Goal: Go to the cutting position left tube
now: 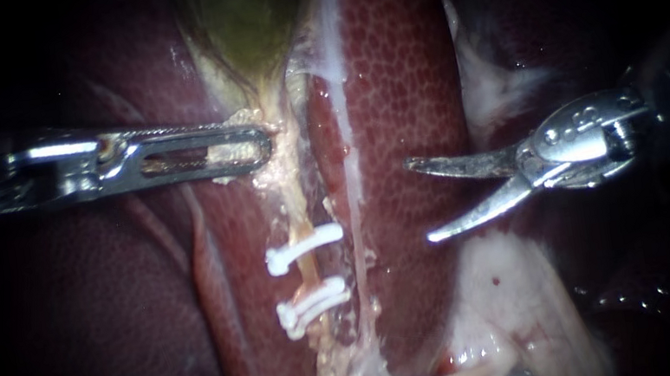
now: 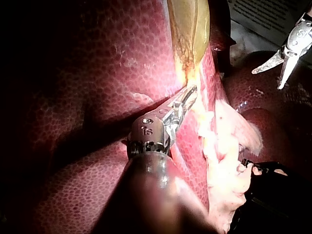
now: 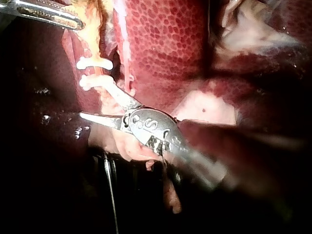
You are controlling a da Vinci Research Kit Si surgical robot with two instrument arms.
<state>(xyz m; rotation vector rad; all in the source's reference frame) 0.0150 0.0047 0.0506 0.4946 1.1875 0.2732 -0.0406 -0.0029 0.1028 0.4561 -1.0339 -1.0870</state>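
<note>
Two white clips cross the left tube (image 1: 309,272) in the endoscope view, an upper clip (image 1: 305,247) and a lower clip (image 1: 313,303) that looks doubled, with a short bare stretch of tube between them. The left instrument (image 1: 263,141) comes in from the left, and its jaws are pinching pale tissue (image 1: 276,174) just under the gallbladder (image 1: 241,17). The right instrument (image 1: 422,200), a pair of blades, is spread wide over the liver (image 1: 398,74), well to the right of the tube and touching neither clip. In the left wrist view, the left instrument (image 2: 187,97) has its jaws clamped on the same pale tissue (image 2: 195,80) below the gallbladder (image 2: 187,29). The right instrument (image 2: 267,79) shows far beyond it, blades apart. In the right wrist view, the right instrument (image 3: 97,103) points its spread blades towards the upper clip (image 3: 95,63) and lower clip (image 3: 92,82), which lie just ahead of it. I judge the step in hand to be the approach, since the blades are open but not yet around the tube. The next move calls for carrying them leftward until the bare stretch between the clips sits between the blades. They should stay clear of both clips and of the thin pale strand (image 1: 352,203) running just right of the tube.
</note>
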